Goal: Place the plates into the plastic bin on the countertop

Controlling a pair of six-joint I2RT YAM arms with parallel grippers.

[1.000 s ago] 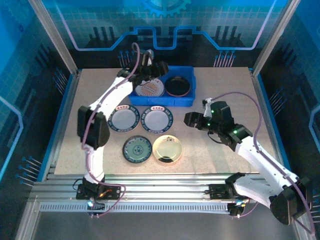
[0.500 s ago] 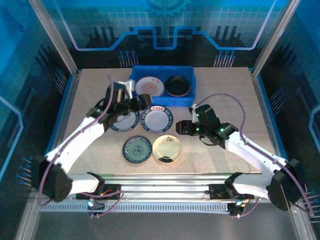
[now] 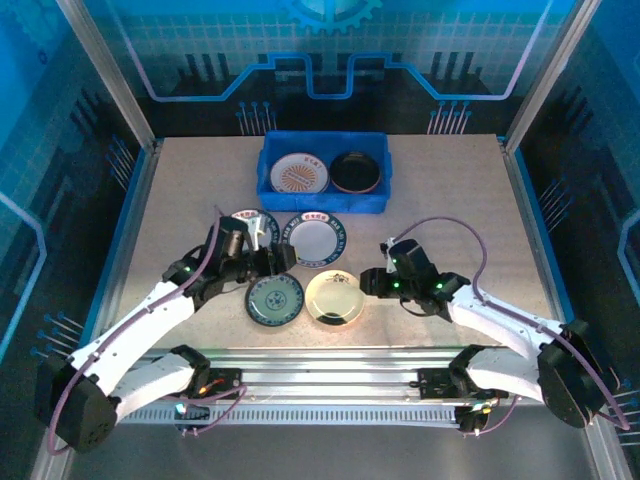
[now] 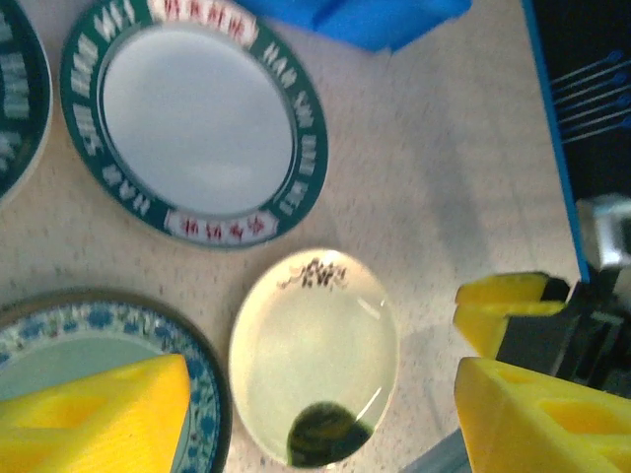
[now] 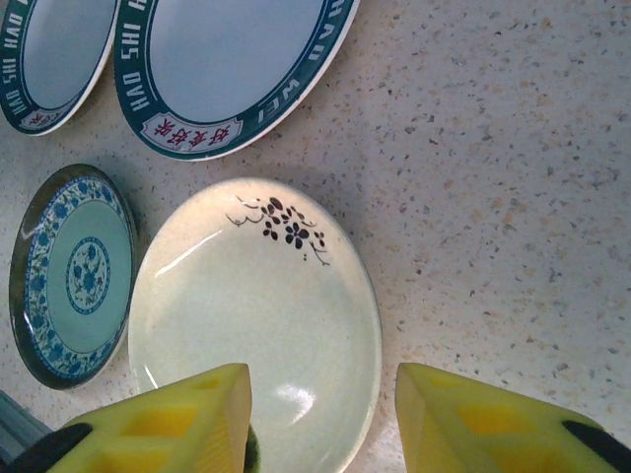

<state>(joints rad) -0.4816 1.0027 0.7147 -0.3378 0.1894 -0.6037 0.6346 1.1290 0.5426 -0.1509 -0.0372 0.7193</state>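
Note:
Four plates lie on the countertop point(image 3: 450, 200): two white ones with green rims point(image 3: 313, 238) point(image 3: 248, 222), a blue-flowered one point(image 3: 275, 298) and a cream one point(image 3: 335, 297). The plastic bin point(image 3: 323, 200) at the back holds an orange-patterned plate point(image 3: 300, 175) and a dark plate point(image 3: 356, 172). My left gripper point(image 3: 272, 262) point(image 4: 315, 414) hangs open above the near plates, one finger over the blue-flowered plate point(image 4: 59, 340). My right gripper point(image 3: 368, 283) point(image 5: 320, 424) is open and straddles the right rim of the cream plate point(image 5: 256, 325): one finger above the plate, the other above bare countertop.
Metal rails point(image 3: 330, 375) run along the near edge and blue edging point(image 3: 122, 240) lines the left side. The right gripper's yellow fingers point(image 4: 503, 305) stand close beside the left gripper. Bare countertop lies to the right of the plates.
My left arm pulled back from the bin to the near plates. My right gripper moved left and down to the cream plate's rim, and its jaws narrowed.

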